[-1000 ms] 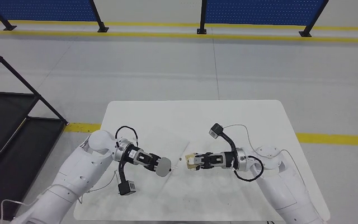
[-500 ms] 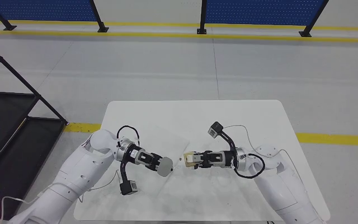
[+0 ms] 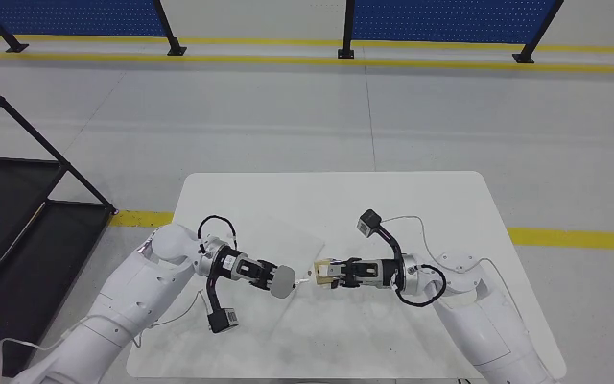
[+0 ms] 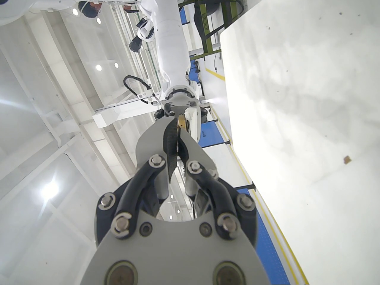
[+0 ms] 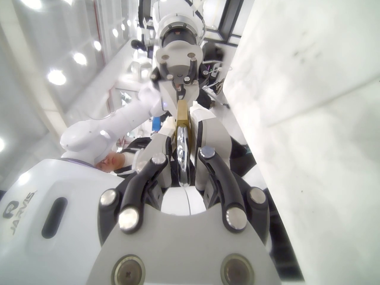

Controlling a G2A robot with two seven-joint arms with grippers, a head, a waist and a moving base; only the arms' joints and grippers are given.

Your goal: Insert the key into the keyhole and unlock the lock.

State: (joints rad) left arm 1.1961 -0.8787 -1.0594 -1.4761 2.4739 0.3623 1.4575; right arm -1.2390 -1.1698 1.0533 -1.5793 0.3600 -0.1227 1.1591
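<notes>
Above the white table [image 3: 432, 202], near its front middle, my two grippers face each other. The left gripper [image 3: 285, 280] [image 4: 177, 133] is shut on a thin key [image 3: 303, 279] that points right. My right gripper [image 3: 331, 275] [image 5: 181, 118] is shut on a brass padlock [image 3: 320, 272] [image 5: 181, 126], whose silver shackle [image 5: 182, 155] lies back between the fingers. The key's tip stops just short of the padlock's face [image 4: 181, 123]. In the right wrist view the left gripper [image 5: 179, 88] stands just beyond the padlock.
A black metal rack [image 3: 38, 221] stands on the floor left of the table. Yellow floor lines and blue barriers [image 3: 432, 19] lie beyond. A small brown speck [image 4: 346, 159] rests on the tabletop. The table's far half is bare.
The right gripper has carried the padlock left toward the key, and the left gripper has barely moved. The gap between key and padlock has narrowed.
</notes>
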